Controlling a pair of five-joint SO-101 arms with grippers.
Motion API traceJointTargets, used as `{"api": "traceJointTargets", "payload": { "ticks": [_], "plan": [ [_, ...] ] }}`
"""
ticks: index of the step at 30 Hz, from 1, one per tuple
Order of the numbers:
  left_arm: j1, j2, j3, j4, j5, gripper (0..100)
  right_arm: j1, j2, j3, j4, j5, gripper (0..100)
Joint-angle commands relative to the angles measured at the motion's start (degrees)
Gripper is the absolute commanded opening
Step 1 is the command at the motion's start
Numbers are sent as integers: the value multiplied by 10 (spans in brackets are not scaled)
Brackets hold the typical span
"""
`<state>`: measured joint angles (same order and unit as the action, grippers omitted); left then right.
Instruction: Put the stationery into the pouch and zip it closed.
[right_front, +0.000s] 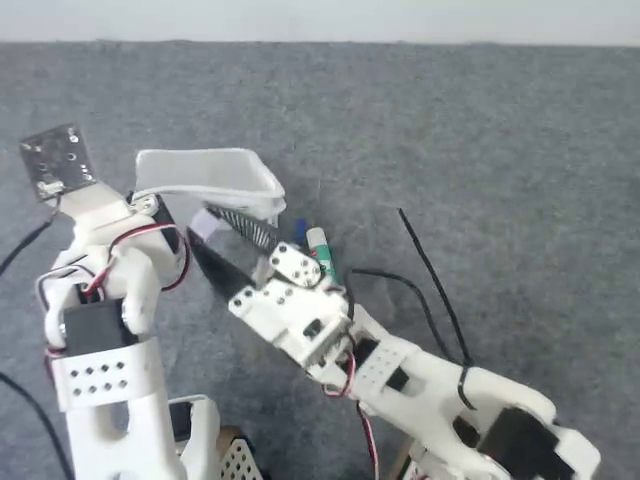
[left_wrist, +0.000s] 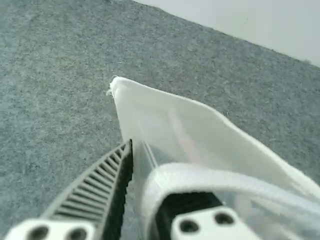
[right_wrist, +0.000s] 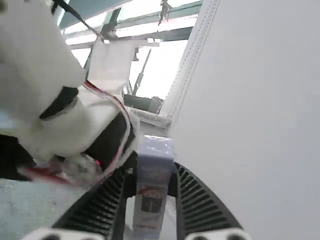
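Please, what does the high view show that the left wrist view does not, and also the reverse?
High view, not left wrist: the right claw holding a small pale block at the pouch mouth, and a green marker by that arm. Left wrist view, not high: up close, the left claw pinching the pouch's rim. Both: the white pouch and the grey carpet.

The high camera looks down from behind both arms over the grey surface (right_front: 480, 130). Each wrist camera sits close behind its own jaws: the left faces the pouch (left_wrist: 200, 135) and surface, the right tilts upward toward the left arm (right_wrist: 55, 115). All share the pouch.
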<state>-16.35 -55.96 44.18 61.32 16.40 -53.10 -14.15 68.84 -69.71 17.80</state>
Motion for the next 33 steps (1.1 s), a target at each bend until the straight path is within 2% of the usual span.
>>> {"api": "traceJointTargets", "payload": {
  "ticks": [1, 6, 11, 17, 27, 33],
  "plan": [
    [1, -6, -6, -23, 6, 13, 32, 12, -34, -2, -26, 6],
    [1, -6, -6, -23, 6, 13, 47, 18, -36, 2, -56, 6],
    [1, -6, -6, -23, 6, 13, 39, 17, -37, 60, -59, 13],
    [1, -6, -6, -23, 6, 13, 25, 11, -21, 67, -58, 146],
    [1, -6, -6, -23, 6, 13, 20, -74, 31, 69, -58, 111],
    [0, -6, -6, -23, 6, 13, 19, -179, 66, 147, -60, 106]
  ]
}}
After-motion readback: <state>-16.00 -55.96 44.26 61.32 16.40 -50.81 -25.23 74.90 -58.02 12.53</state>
